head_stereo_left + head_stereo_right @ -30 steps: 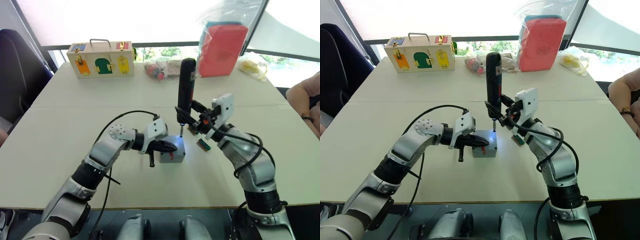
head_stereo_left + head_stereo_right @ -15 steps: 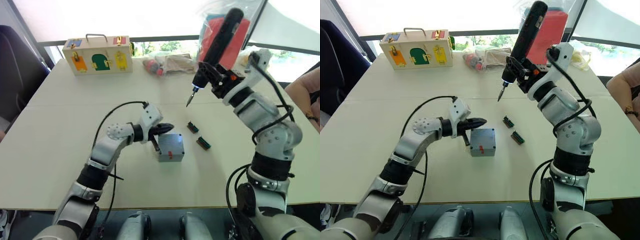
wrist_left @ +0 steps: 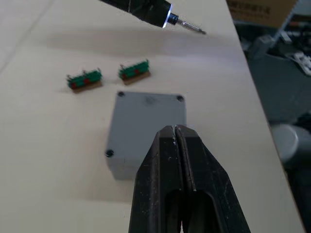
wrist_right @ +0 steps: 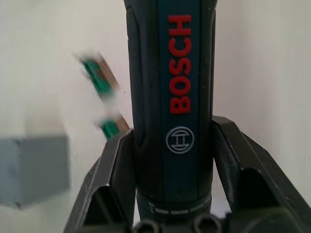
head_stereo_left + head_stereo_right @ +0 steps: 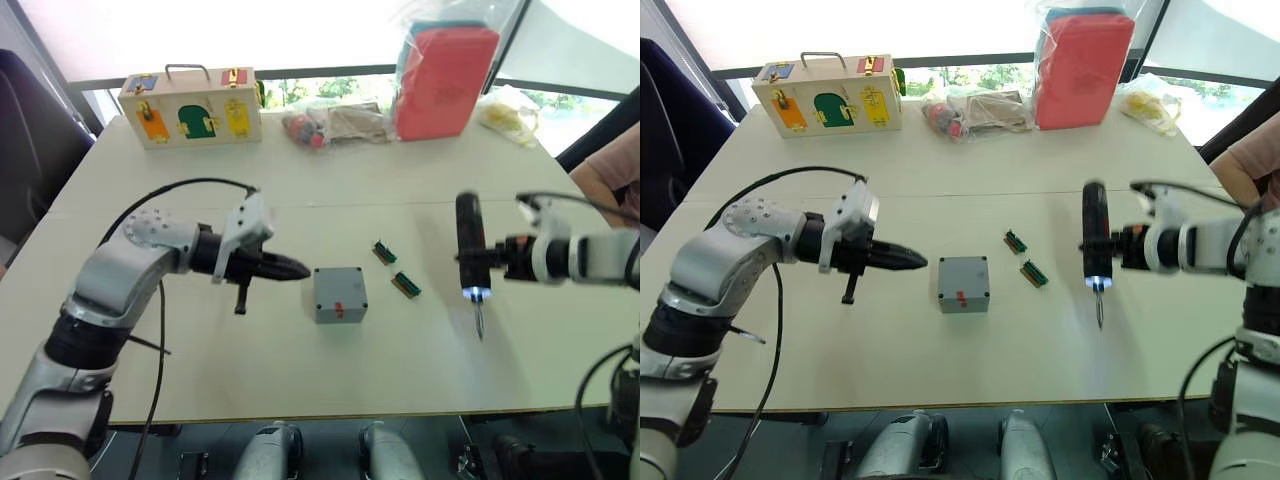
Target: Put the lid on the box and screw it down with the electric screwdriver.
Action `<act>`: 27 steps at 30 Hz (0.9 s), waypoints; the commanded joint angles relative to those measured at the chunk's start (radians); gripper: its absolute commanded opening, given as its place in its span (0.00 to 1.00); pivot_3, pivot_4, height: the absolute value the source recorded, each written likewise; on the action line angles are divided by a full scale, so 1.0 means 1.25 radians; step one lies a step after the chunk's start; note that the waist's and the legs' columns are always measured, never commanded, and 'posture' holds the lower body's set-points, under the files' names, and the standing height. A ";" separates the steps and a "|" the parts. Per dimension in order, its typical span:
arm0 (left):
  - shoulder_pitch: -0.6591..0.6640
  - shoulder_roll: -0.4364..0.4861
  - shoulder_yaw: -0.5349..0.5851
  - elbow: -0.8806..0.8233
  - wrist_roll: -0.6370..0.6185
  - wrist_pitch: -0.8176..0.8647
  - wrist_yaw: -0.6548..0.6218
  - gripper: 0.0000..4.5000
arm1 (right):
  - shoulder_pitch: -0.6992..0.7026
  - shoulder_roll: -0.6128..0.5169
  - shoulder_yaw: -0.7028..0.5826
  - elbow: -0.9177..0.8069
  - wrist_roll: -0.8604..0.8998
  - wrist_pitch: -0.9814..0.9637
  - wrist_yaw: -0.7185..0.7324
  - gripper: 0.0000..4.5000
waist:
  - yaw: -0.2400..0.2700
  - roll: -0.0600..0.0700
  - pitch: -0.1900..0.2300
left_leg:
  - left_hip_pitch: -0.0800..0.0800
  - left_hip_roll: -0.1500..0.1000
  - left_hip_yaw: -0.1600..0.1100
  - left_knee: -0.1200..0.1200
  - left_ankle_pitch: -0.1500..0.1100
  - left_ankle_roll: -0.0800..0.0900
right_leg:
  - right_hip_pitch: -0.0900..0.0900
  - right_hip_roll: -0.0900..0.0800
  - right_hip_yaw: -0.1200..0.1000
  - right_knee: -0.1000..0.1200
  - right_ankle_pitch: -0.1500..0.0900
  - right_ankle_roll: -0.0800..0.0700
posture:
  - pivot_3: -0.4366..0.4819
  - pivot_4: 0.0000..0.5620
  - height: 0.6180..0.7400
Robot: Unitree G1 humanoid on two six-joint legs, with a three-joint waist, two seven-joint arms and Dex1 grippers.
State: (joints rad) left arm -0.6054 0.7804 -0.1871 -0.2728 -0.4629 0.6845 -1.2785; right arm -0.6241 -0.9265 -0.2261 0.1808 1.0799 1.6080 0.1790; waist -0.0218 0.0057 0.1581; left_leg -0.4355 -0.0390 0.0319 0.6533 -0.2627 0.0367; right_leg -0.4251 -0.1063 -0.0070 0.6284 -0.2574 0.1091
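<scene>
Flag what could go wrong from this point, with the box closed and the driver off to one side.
1. The electric screwdriver is in the right claw with its light on and bit near the table; lowering it carelessly could gouge the surface.
2. The left claw is shut and clear of the box, so nothing steadies it; another driving push might shift it.
3. Two green terminal strips lie between box and driver and could be swept aside.

Bright window backlight (blown out), soft shadows, blurred right wrist background.
</scene>
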 commanded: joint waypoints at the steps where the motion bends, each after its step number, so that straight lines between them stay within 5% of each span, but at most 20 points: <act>1: 0.021 0.012 -0.010 -0.041 0.006 -0.023 -0.001 0.00 | -0.029 -0.029 0.008 0.012 0.013 0.005 0.025 0.42 | 0.002 0.000 0.001 | 0.000 0.000 0.000 0.001 0.000 0.000 | 0.000 0.001 0.000 0.001 0.000 0.000 | 0.48 0.27 1.00; 13: 0.073 0.011 -0.007 -0.069 0.006 -0.013 0.045 0.00 | -0.079 -0.041 0.148 0.091 -0.179 -0.026 0.149 0.42 | 0.010 -0.001 0.001 | -0.002 0.001 0.000 0.008 -0.001 0.003 | 0.002 0.004 0.000 0.001 0.002 0.001 | 0.48 0.27 1.00; 14: 0.075 0.011 -0.006 -0.069 0.006 -0.013 0.048 0.00 | -0.080 -0.043 0.159 0.087 -0.192 -0.033 0.163 0.59 | 0.010 -0.001 0.001 | -0.002 0.001 -0.001 0.009 -0.001 0.003 | 0.002 0.004 0.000 0.001 0.002 0.002 | 0.48 0.27 1.00; 20: 0.086 0.013 0.001 -0.048 0.010 -0.017 0.064 0.00 | -0.087 -0.041 0.178 0.065 -0.260 -0.088 0.217 1.00 | 0.010 -0.002 0.001 | -0.001 0.001 -0.001 0.009 -0.001 0.003 | 0.003 0.004 0.000 0.001 0.002 0.002 | 0.48 0.27 1.00; 27: 0.087 0.010 0.029 -0.008 0.018 -0.016 0.107 0.00 | -0.104 -0.043 0.141 -0.080 -0.299 -0.327 0.363 1.00 | 0.008 -0.002 0.001 | -0.001 0.001 -0.001 0.009 -0.001 0.003 | 0.002 0.004 -0.001 0.002 0.003 0.003 | 0.48 0.27 1.00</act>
State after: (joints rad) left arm -0.4923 0.7871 -0.1855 -0.2837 -0.4450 0.6711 -1.1637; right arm -0.7292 -0.9619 -0.0043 0.1809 0.7078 1.2878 0.5709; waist -0.0124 0.0033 0.1593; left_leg -0.4373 -0.0369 0.0310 0.6652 -0.2635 0.0403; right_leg -0.4226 -0.1002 -0.0081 0.6302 -0.2541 0.1129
